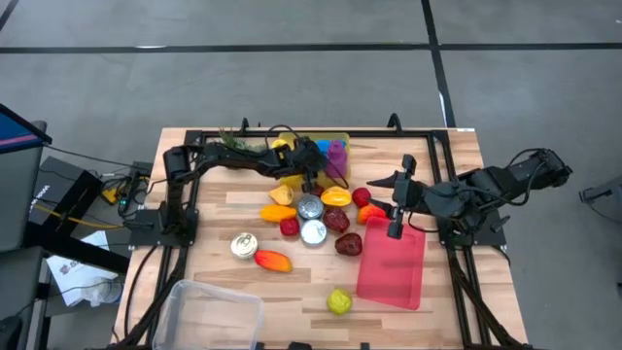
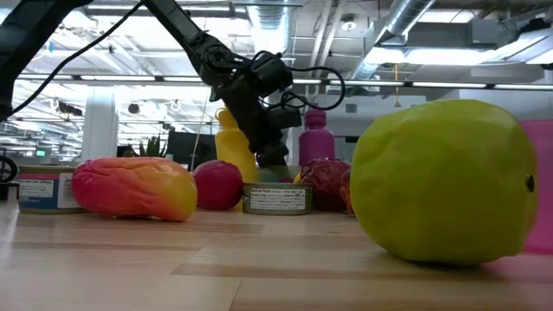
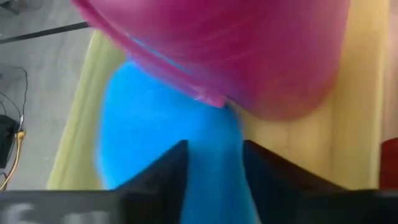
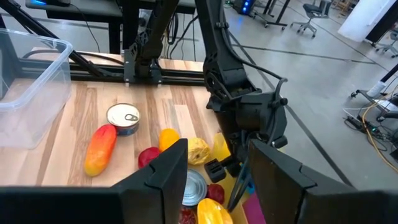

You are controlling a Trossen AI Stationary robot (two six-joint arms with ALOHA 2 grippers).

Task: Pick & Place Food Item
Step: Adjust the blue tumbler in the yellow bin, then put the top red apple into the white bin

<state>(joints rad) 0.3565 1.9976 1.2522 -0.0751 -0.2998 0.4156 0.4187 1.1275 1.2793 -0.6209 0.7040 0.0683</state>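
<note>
A yellow tray [image 1: 342, 139] at the table's far side holds a blue item [image 1: 323, 148] and a purple bottle [image 1: 336, 154]. My left gripper [image 1: 312, 173] reaches over the tray's near edge and points down; it also shows in the low view [image 2: 272, 154]. In the left wrist view its fingers are open [image 3: 214, 168], with the blue item [image 3: 155, 124] filling the gap between them and the purple bottle [image 3: 249, 50] just beyond. My right gripper [image 1: 397, 216] is open and empty above the far end of a pink board [image 1: 394, 267]. My left gripper comes at the blue item from above, one finger [image 3: 161, 171] on either side of a part of it [image 3: 214, 155]. I cannot tell whether the fingers touch it. The item lies in the yellow tray.
Toy foods lie mid-table: a yellow pepper [image 1: 335, 197], two cans [image 1: 311, 219], red fruits [image 1: 337, 222], a third can [image 1: 243, 245], a mango [image 1: 274, 261] and a green-yellow apple [image 1: 338, 301]. A clear bin [image 1: 209, 311] stands at the near left.
</note>
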